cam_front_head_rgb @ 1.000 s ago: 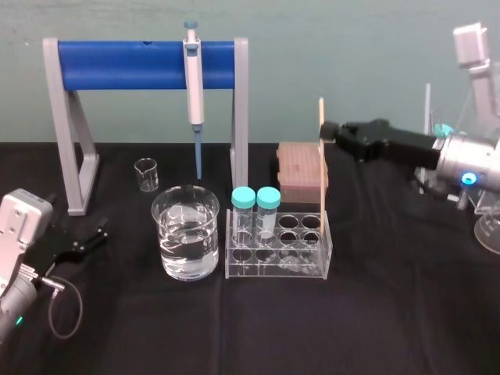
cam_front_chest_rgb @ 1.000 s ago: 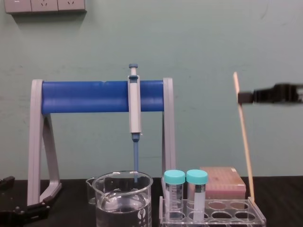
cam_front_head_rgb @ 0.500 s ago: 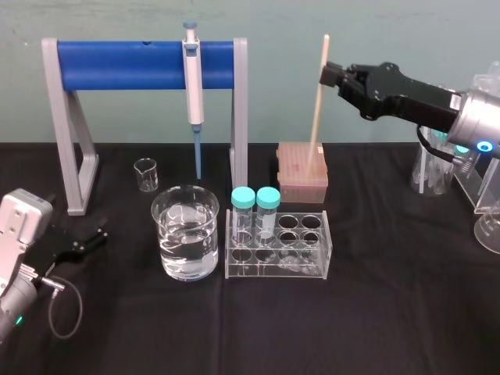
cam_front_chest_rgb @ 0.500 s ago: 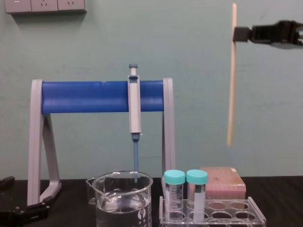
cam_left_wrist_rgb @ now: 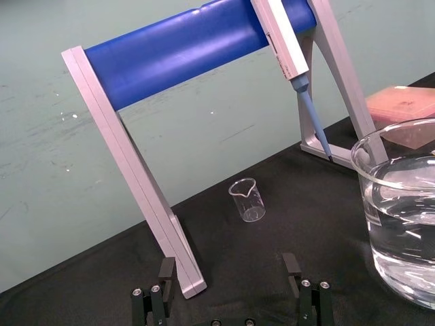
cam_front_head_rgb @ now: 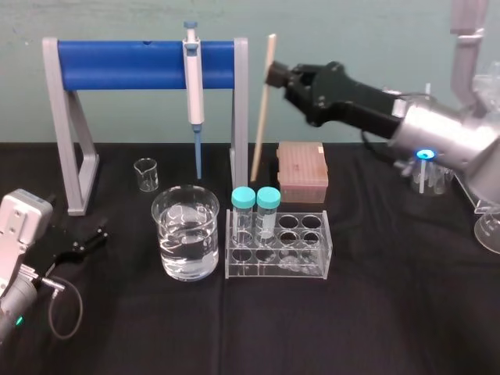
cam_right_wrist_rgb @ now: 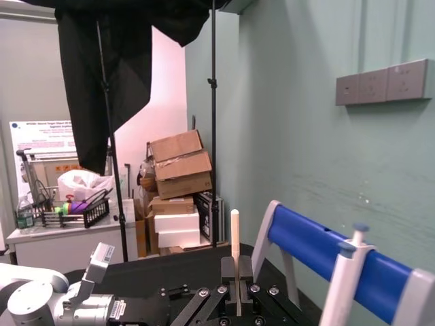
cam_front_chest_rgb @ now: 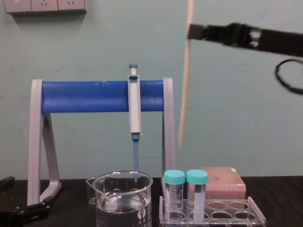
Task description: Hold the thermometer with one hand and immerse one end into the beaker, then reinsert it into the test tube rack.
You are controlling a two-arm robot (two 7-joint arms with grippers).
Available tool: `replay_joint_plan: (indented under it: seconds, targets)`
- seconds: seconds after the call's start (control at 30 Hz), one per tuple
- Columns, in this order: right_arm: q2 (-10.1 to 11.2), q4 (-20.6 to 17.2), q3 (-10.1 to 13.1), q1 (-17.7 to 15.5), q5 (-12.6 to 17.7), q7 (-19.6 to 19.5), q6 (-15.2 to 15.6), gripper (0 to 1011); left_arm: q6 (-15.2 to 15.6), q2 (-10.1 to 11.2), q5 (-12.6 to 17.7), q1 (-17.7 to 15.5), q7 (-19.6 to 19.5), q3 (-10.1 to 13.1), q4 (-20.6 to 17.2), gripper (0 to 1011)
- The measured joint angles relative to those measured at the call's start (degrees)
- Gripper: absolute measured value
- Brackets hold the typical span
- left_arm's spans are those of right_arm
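Aloft, thermometer (cam_front_head_rgb: 262,113) in right tool (cam_front_head_rgb: 275,76), tilted, close beside stand leg (cam_front_head_rgb: 241,117)

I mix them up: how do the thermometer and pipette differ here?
The thermometer is a plain cream rod; the pipette is grey with a blue tip. The thermometer hangs tilted in the right gripper; the pipette hangs upright on the stand's blue bar. Both are long and slim.
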Motion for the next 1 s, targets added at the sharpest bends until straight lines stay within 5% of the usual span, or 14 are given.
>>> replay_joint_plan:
  seconds: [0.3,0.67,1.0]
  targets:
    - [-5.28,4.22,-2.59,1.39,-2.74,-1.40,-0.51,33,0.00,0.00,0.00,0.00,0.00,0.00,0.00,1004]
    - [-12.32,13.78,-5.10,5.54,-7.42,-3.13,-0.68,33,0.00,0.00,0.00,0.00,0.00,0.00,0.00,1004]
    - [-15.79,18.68,-5.40,6.55,-8.89,-1.91,-1.06,33,0.00,0.00,0.00,0.00,0.00,0.00,0.00,1004]
